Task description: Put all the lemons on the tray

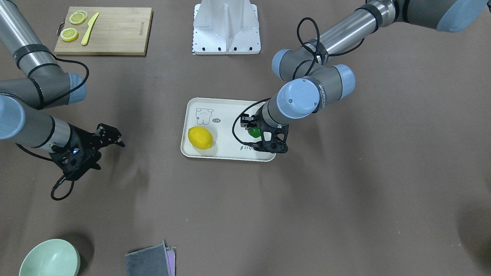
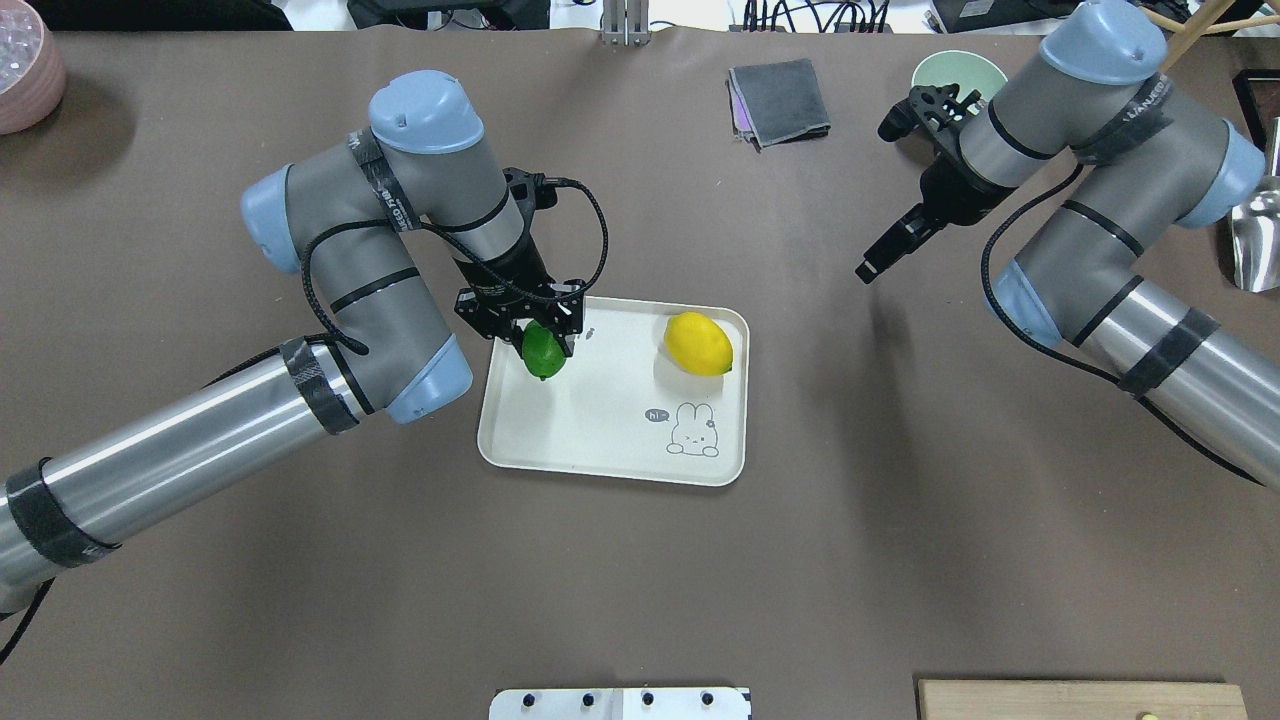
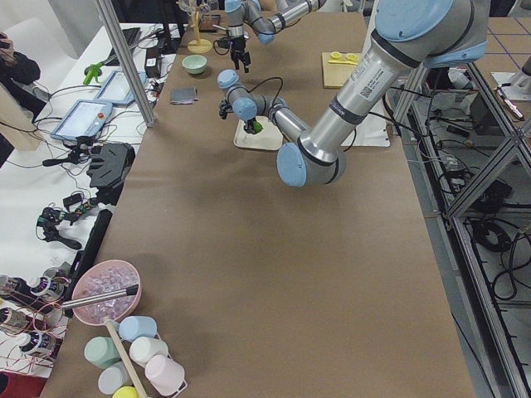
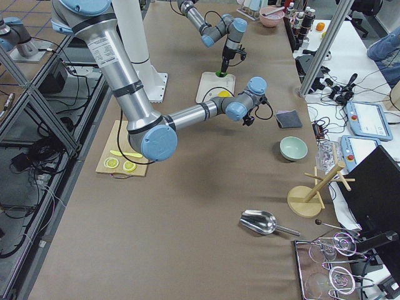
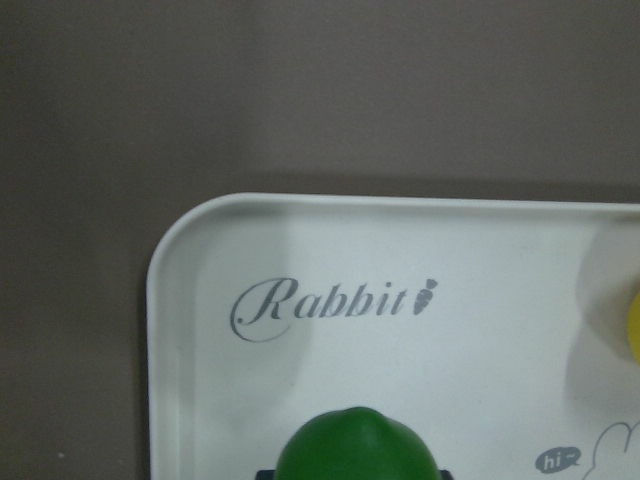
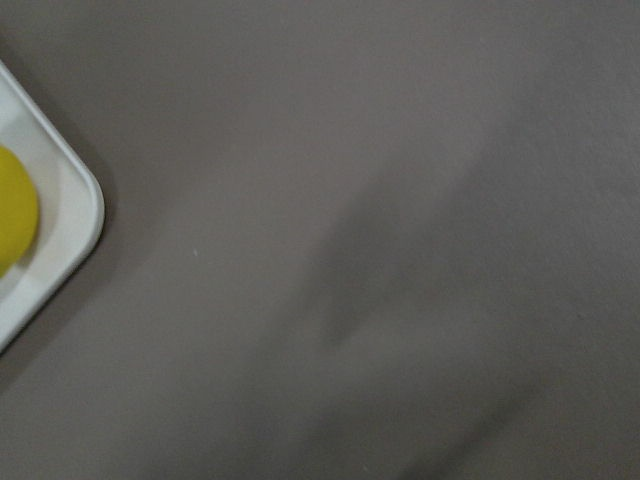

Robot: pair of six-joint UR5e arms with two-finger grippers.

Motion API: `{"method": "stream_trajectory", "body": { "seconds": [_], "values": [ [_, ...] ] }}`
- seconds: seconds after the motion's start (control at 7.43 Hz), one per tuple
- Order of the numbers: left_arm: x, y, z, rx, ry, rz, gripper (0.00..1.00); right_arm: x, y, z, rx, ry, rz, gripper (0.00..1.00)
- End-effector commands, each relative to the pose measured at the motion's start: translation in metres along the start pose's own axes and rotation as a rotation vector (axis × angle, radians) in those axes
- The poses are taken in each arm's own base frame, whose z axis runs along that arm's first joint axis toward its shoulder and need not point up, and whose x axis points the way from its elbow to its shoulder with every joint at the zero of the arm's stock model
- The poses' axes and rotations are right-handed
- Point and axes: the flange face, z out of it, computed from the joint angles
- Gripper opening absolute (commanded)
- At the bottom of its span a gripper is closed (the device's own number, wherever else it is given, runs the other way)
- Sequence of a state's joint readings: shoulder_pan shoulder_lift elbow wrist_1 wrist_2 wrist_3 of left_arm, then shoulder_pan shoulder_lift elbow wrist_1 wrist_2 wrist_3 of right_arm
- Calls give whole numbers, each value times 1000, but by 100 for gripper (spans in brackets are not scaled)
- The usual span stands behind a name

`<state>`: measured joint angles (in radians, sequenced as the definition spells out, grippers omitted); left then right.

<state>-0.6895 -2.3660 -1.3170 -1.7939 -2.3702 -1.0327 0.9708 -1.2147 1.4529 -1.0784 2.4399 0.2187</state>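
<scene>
The cream-white tray (image 2: 600, 430) lies mid-table, with its "Rabbit" script in the left wrist view (image 5: 200, 330). The yellow lemon (image 2: 698, 343) rests on the tray, also seen from the front (image 1: 200, 137). My left gripper (image 2: 543, 345) is opening around the dark green lemon (image 2: 545, 355) over the tray's corner near the script. The lemon also shows in the left wrist view (image 5: 355, 450) and the front view (image 1: 254, 132). I cannot tell whether it touches the tray. My right gripper (image 2: 878, 200) is open and empty, off to the tray's side above bare table.
A wooden cutting board (image 1: 115, 34) with lemon slices and a yellow knife sits near the robot's base on its right side. A green bowl (image 2: 958, 70) and a grey cloth (image 2: 780, 100) lie at the far edge. A metal scoop (image 2: 1255, 240) is at the far right.
</scene>
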Motion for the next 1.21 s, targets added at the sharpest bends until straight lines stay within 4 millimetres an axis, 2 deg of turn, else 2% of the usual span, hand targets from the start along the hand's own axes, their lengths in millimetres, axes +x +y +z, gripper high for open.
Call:
{"method": "stream_trajectory", "body": {
  "seconds": [0.0,0.13,0.27,0.4,0.54,0.67,0.81,0.94,1.08],
  "values": [
    [-2,1,4,1,-5,1,98,-4,105,-50,64,6,-44,99],
    [0,1,3,3,-3,3,98,-11,126,-72,83,14,-34,99],
    [-1,1,3,2,-4,2,98,-4,145,-89,99,43,-7,99],
    [0,2,2,3,-3,6,98,23,174,-99,96,93,63,99],
    [1,2,-14,23,5,5,98,52,199,-113,75,165,172,99],
    [-24,-18,-58,94,-2,-34,98,70,215,-122,34,199,279,99],
    [-71,-33,-108,159,-18,-86,98,90,231,-132,-19,235,409,99],
    [-124,-41,-149,234,-36,-112,98,106,245,-145,-57,259,513,99],
    [-174,-47,-191,320,-88,-64,98,117,253,-157,-82,279,596,99]
  ]
}}
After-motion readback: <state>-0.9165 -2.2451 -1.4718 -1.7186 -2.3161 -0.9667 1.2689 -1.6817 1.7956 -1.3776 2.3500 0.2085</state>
